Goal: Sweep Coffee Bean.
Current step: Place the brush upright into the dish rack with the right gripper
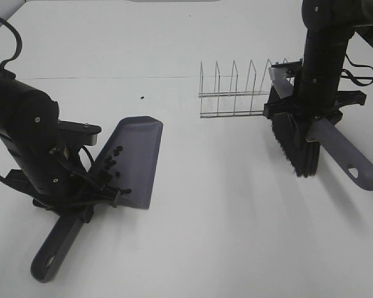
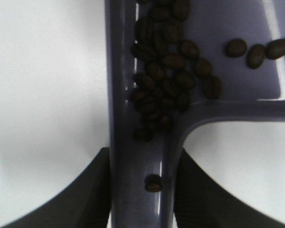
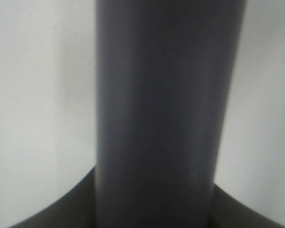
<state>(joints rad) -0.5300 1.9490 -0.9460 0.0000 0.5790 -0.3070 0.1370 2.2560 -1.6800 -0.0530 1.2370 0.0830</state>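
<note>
The coffee beans [image 2: 173,61] lie heaped in the grey-purple dustpan [image 1: 140,149], where pan meets handle; one stray bean [image 1: 141,97] sits apart on the white table [image 1: 224,217]; the left end effector [image 1: 86,205] grasps the dustpan's handle; the right end effector [image 1: 311,118] grasps the brush [image 1: 295,146], beside a wire rack [image 1: 236,93].

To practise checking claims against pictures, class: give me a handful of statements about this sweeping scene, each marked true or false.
1. Most coffee beans lie in the dustpan. True.
2. Nothing holds the brush. False: the right tool grips its handle.
3. One stray bean sits on the table beyond the dustpan. True.
4. The wire rack holds plates. False: nothing stands in its slots.
5. The left tool grips the dustpan's handle. True.
</note>
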